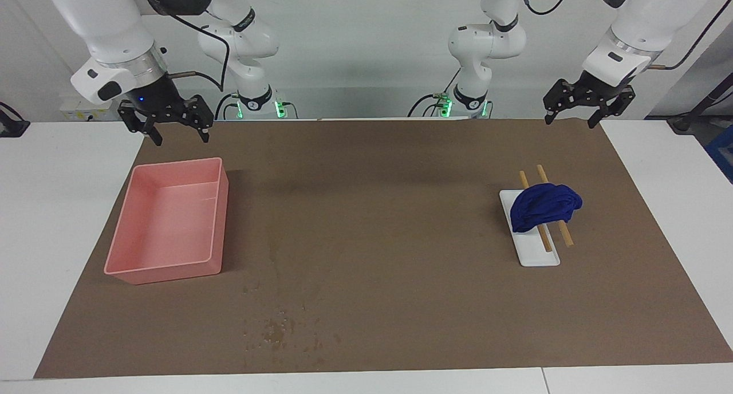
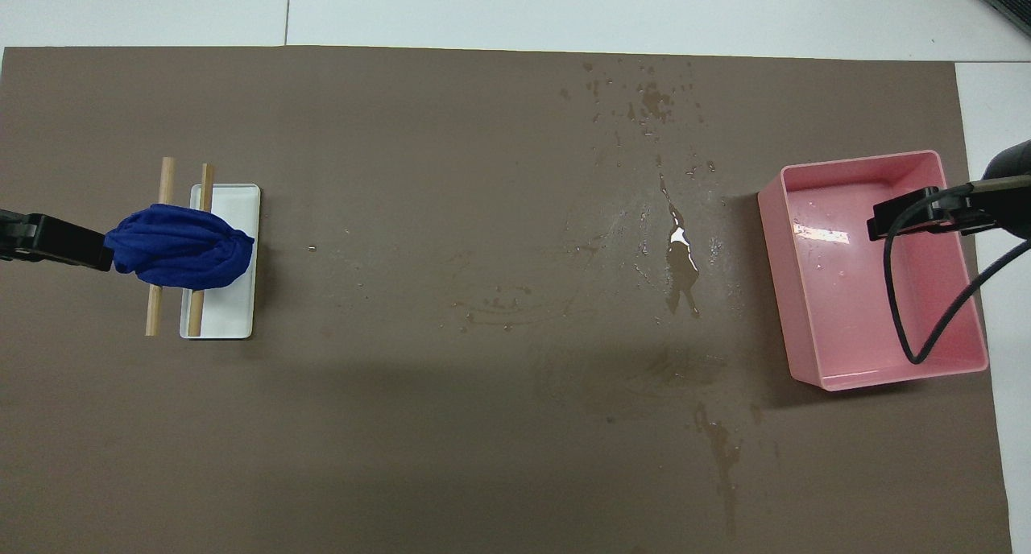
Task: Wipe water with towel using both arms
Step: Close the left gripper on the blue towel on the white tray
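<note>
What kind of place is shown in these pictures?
Probably a robotics lab test bench: two white arms mounted at a table covered by a brown mat, with staged props, a pink bin and a blue towel.

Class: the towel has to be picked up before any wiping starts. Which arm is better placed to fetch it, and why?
Probably the left. The left gripper hangs open at the towel's end of the table, while the right gripper hangs open up by the pink bin.
</note>
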You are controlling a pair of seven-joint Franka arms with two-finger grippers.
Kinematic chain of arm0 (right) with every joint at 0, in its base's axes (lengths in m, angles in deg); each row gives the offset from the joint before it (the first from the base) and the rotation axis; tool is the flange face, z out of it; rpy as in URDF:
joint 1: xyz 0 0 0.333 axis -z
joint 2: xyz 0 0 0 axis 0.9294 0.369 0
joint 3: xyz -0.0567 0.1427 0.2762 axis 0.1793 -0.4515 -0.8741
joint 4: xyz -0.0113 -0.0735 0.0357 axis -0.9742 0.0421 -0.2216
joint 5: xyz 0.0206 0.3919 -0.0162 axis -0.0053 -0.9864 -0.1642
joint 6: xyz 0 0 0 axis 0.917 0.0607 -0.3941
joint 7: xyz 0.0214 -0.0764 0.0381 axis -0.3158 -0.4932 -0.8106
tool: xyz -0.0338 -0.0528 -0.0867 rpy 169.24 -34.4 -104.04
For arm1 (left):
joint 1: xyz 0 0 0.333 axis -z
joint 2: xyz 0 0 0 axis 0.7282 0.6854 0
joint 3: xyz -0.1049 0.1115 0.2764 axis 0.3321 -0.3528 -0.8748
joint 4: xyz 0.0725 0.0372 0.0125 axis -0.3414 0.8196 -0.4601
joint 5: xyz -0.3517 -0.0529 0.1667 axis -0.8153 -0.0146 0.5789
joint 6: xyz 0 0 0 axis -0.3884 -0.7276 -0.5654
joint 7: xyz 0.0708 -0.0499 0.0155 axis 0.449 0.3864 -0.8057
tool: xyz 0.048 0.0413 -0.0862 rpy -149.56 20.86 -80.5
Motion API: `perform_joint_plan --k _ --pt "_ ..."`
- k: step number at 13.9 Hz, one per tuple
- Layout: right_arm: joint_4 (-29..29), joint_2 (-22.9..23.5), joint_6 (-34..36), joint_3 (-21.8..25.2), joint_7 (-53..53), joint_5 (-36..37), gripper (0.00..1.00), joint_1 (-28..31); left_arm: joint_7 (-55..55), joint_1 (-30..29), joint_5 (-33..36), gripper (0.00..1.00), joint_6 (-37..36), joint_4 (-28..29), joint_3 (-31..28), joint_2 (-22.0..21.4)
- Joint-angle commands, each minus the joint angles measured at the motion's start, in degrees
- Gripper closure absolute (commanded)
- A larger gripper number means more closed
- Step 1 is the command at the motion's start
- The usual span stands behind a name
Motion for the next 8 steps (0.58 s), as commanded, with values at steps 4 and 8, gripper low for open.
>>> perform_joint_plan --k 4,8 --pt "0.2 -0.3 0.5 -0.6 0.7 -1.1 0.0 1.0 0.0 0.3 0.9 0.0 3.1 2.7 -0.6 -1.5" --pt "-1.0 -0.6 -0.5 -0.7 1.0 -1.4 0.0 1.0 -6.1 -1.6 1.0 0.0 26.8 21.8 -1.1 -6.8"
